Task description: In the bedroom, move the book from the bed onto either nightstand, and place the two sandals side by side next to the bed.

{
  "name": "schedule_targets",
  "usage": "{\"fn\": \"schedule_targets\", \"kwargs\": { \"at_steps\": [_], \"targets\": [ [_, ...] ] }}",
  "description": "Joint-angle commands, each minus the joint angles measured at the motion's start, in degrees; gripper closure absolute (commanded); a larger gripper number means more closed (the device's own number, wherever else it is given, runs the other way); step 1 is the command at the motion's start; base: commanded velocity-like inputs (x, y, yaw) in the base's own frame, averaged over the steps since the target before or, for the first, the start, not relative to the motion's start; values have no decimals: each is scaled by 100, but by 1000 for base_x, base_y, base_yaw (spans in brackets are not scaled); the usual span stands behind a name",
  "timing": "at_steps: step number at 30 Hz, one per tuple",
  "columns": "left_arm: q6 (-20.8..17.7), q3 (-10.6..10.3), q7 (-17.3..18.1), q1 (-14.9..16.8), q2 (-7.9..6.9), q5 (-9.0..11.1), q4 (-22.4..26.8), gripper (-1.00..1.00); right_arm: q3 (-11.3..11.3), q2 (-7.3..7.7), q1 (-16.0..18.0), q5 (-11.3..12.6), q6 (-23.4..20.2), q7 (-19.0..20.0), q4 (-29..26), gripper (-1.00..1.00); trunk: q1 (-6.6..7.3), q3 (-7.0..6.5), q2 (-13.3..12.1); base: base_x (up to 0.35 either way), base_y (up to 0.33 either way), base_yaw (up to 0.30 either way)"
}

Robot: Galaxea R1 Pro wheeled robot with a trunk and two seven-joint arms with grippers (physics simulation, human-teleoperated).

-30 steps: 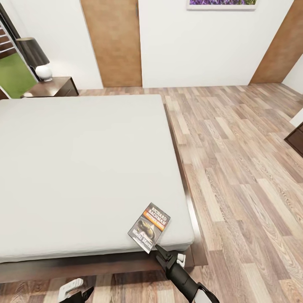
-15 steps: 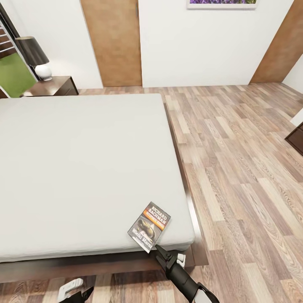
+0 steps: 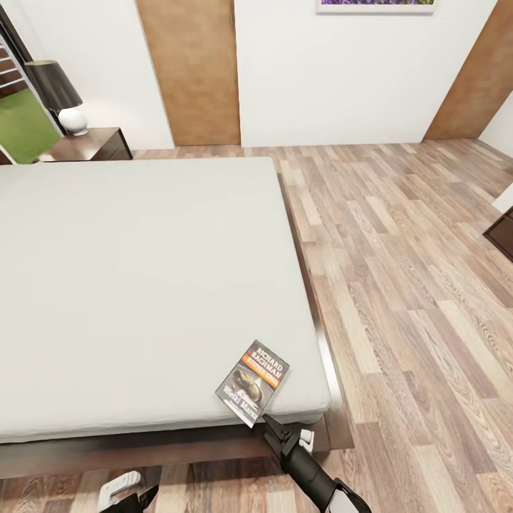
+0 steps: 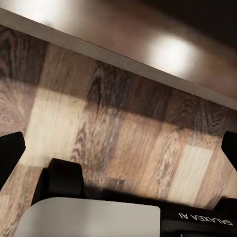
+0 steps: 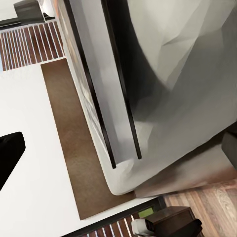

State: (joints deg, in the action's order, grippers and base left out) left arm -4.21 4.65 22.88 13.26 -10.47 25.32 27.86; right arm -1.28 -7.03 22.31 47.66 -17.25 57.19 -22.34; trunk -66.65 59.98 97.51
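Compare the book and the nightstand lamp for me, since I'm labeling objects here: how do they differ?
The book lies flat on the bed, at its near corner; the lamp stands upright on the nightstand by the far wall. The book is thin, with a printed dark cover and an orange band; the lamp is bulky, with a dark shade over a round white base. The right gripper is at the book's edge; the lamp stands far from both grippers. Both rest on furniture.

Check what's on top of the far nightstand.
On the nightstand beyond the bed stands a lamp: white round base, dark shade. Nothing else shows on its top, though the mattress edge covers its near lower part.
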Motion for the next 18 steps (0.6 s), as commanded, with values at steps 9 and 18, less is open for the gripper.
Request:
{"fn": "schedule_targets", "kwargs": {
  "at_steps": [9, 18],
  "targets": [
    [-44, 19, 41, 2, 1, 46, 1, -100, -13, -2, 2, 33, -60, 11, 1, -100, 0, 3, 1, 0, 108, 0],
    [-44, 19, 41, 2, 1, 44, 0, -100, -13, -1, 2, 33, -60, 11, 1, -100, 0, 3, 1, 0, 23, 0]
  ]
}}
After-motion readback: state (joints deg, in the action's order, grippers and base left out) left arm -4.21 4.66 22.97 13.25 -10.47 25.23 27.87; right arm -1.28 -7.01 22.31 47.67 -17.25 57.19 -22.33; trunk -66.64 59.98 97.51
